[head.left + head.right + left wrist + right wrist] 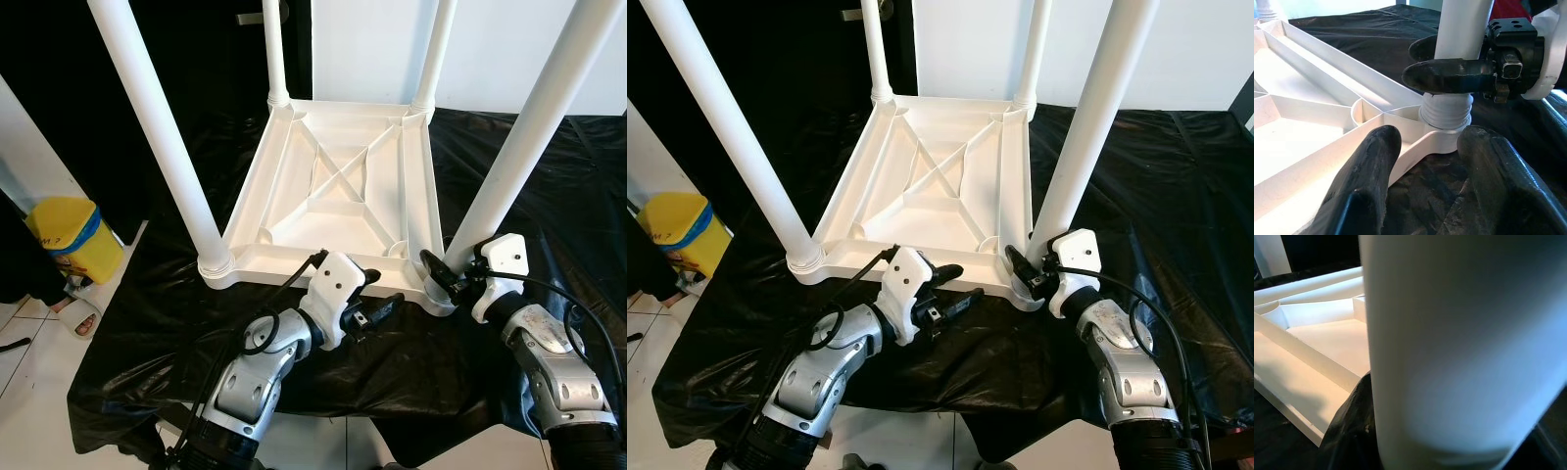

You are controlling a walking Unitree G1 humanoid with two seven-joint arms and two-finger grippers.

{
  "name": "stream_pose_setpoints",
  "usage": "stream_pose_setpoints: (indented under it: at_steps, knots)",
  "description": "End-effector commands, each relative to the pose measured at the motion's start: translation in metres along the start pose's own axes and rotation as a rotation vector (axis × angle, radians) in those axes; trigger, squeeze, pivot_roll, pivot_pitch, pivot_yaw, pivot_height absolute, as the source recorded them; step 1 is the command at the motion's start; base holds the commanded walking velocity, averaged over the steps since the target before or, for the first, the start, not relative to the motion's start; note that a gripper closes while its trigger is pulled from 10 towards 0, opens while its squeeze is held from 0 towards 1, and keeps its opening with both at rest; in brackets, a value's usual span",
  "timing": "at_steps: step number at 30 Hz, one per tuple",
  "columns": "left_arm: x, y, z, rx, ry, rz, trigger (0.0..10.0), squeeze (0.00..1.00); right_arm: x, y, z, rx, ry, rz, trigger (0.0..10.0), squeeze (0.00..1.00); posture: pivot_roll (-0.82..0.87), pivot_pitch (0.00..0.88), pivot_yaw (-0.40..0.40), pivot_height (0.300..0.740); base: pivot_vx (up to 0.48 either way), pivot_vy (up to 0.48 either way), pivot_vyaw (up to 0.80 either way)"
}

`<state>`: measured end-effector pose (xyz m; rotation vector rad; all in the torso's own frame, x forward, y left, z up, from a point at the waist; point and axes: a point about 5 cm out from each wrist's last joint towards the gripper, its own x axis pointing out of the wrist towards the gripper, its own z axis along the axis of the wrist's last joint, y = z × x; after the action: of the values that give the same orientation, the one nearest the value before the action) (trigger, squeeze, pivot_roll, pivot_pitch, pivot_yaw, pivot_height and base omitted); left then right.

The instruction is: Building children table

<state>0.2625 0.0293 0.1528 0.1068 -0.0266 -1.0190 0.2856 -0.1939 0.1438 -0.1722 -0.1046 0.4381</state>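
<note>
Table top upside down, four legs in; my right gripper jaws clamp near-right leg, left gripper jaws apart.

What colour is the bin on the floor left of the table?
Yellow with a blue band, the bin shows best in the left eye view.

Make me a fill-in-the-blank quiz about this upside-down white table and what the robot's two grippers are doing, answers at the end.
1. The white table lies upside down on a ____ cloth.
2. The number of legs standing up from it is ____.
3. The right gripper is closed around the base of the near right ____.
4. The left gripper, at the table's near edge, has its fingers ____.

Answers: black; four; leg; open
</note>
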Motion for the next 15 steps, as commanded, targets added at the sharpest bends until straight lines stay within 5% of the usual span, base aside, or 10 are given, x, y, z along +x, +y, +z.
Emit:
stream_pose_setpoints:
  at_steps: [1, 13, 15]
  knots:
    - [-0.0032, 0.0042, -0.0009, 0.008, 0.01, 0.082, 10.0, 0.0, -0.0025, 0.0076, -0.0142, 0.018, 0.064, 0.03, 10.0, 0.0, -0.1, 0.079, 0.012, 0.74, 0.0, 0.0, 0.0]
    - [-0.0039, 0.0051, -0.0008, 0.007, 0.013, 0.089, 10.0, 0.0, -0.0009, 0.0049, -0.0203, 0.076, 0.071, -0.132, 10.0, 0.0, -0.1, 0.085, 0.009, 0.74, 0.0, 0.0, 0.0]
    - [-0.0034, 0.0045, -0.0008, 0.005, 0.011, 0.091, 10.0, 0.0, -0.0004, 0.0048, -0.0212, 0.114, 0.07, -0.234, 10.0, 0.0, -0.1, 0.085, -0.005, 0.74, 0.0, 0.0, 0.0]
